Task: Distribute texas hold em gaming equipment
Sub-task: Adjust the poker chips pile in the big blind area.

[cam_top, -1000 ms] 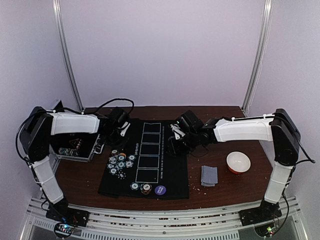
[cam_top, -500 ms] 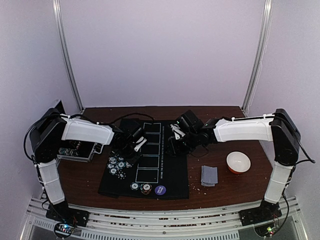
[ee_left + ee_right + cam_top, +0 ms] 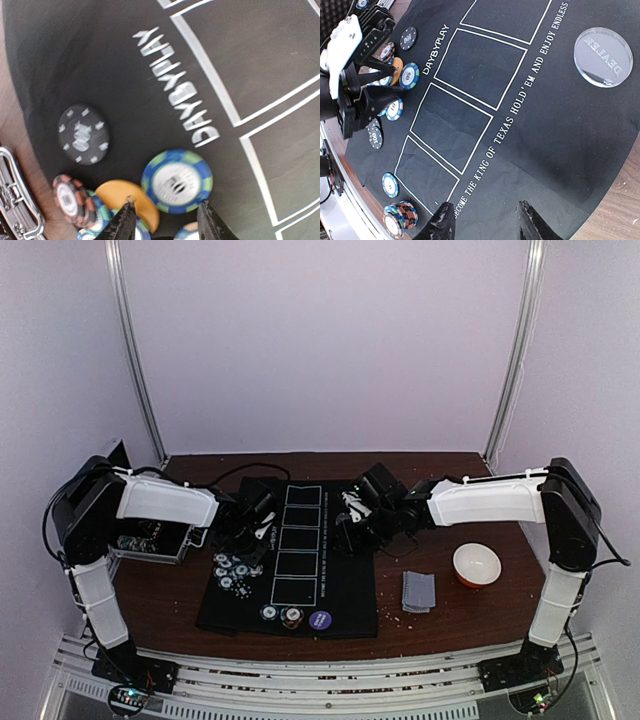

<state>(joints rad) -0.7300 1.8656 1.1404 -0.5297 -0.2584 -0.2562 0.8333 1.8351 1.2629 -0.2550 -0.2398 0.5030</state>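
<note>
The left gripper [image 3: 165, 216] is held wide over crowded chips [image 3: 74, 200]; an orange chip [image 3: 117, 192] at 8 o'clock of the blue chip [image 3: 176, 181] could be dragged along; the right gripper [image 3: 484, 220] is spread, empty

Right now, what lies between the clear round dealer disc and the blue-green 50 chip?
Right wrist view: from dealer disc to blue-green 50 chip, only black mat with an empty white-outlined box and lettering.

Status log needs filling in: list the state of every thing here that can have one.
mat: spread flat
left claw: open, empty
right claw: open, empty
chip case: open
loose chips: scattered on mat
dealer button: flat on mat
card stack: face down
white bowl: upright, looks empty
</note>
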